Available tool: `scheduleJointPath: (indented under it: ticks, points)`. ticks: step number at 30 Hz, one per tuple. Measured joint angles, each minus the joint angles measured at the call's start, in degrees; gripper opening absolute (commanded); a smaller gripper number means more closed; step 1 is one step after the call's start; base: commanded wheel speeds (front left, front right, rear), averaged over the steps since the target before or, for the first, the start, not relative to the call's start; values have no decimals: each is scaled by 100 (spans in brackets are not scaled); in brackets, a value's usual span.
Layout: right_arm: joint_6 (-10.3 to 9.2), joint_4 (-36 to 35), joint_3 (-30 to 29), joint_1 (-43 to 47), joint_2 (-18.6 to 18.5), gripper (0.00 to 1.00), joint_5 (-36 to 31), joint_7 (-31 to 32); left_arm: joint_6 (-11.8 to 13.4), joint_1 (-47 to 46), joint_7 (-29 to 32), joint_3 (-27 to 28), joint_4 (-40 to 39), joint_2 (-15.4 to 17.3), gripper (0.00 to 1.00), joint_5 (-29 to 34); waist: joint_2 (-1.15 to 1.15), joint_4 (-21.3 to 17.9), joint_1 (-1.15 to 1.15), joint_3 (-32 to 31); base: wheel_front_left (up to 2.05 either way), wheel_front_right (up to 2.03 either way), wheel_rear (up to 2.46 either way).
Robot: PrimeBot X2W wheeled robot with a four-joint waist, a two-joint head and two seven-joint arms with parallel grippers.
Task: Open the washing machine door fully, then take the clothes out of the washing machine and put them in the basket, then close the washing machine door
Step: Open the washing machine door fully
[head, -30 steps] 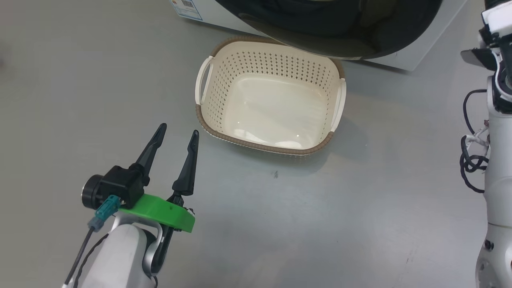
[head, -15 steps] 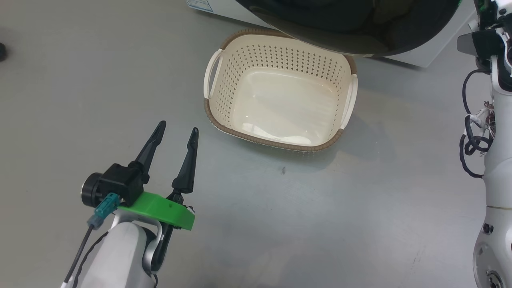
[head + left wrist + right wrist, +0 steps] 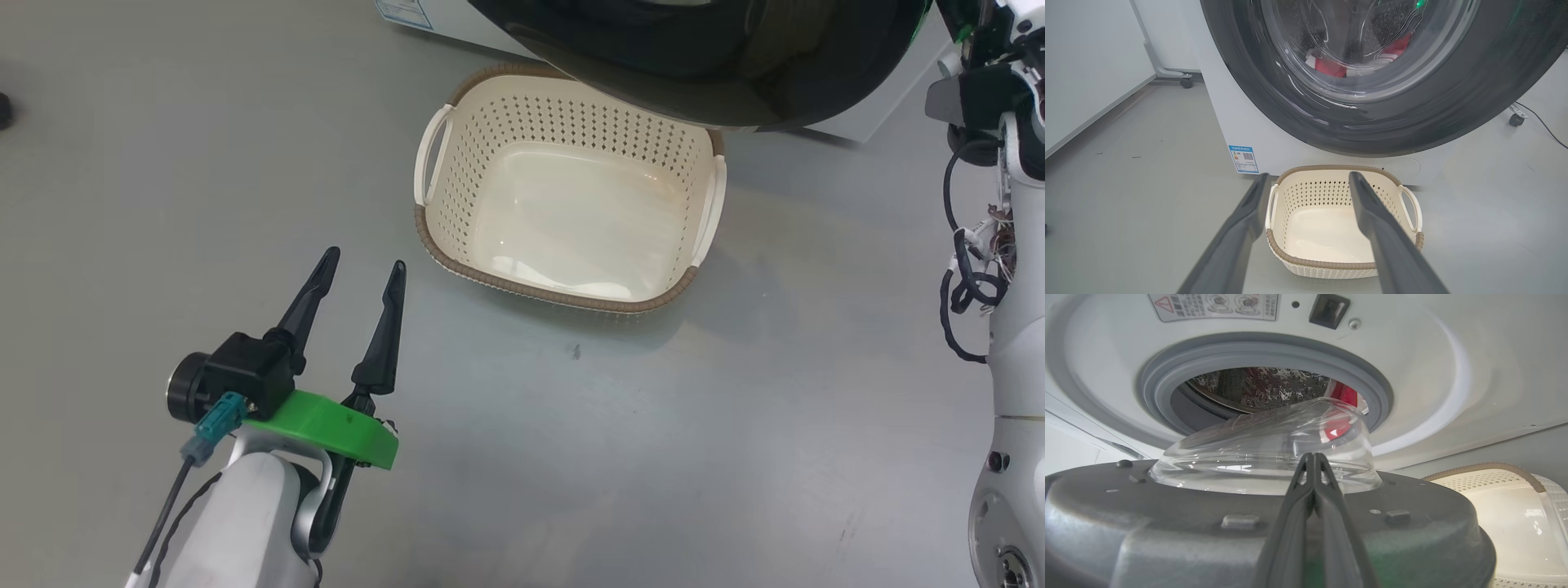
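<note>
The washing machine [image 3: 1224, 114] stands behind the cream basket [image 3: 531, 290], and its door [image 3: 694, 73] hangs partly open above the basket's far rim. Red clothes [image 3: 1331, 67] show through the door glass and lie inside the drum [image 3: 1341, 396]. My left gripper [image 3: 364, 263] is open and empty above the floor, left of the basket; the left wrist view has its fingers [image 3: 1306, 177] framing the basket [image 3: 1323, 263]. My right gripper [image 3: 1313, 455] is shut, lying across the grey inner face of the door [image 3: 1167, 506] and pointing at the glass bowl [image 3: 1265, 453].
Bare grey floor surrounds the basket. My right arm [image 3: 1012, 327] with its dark cables runs up the right edge. A blue label [image 3: 1243, 158] marks the washer's lower left corner. A wheeled frame leg [image 3: 1186, 81] stands by the wall at left, another caster [image 3: 1515, 119] at right.
The head camera has shifted, so the whole picture moved. The door's black ring now covers more of the basket's far right rim. My left gripper stays open in the same place.
</note>
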Motion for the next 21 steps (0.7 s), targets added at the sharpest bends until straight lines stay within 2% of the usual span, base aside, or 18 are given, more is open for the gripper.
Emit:
scheduleJointPath:
  ticks: [17,21]
  points:
    - [247,425,-46,506,182,0,712,594,2,14,0,-46,226,0,100,18,0,-5,0,-513,0,0,0]
    - [257,477,-91,657,231,0,923,731,3,31,0,-48,272,0,100,30,0,-2,0,-650,0,0,0]
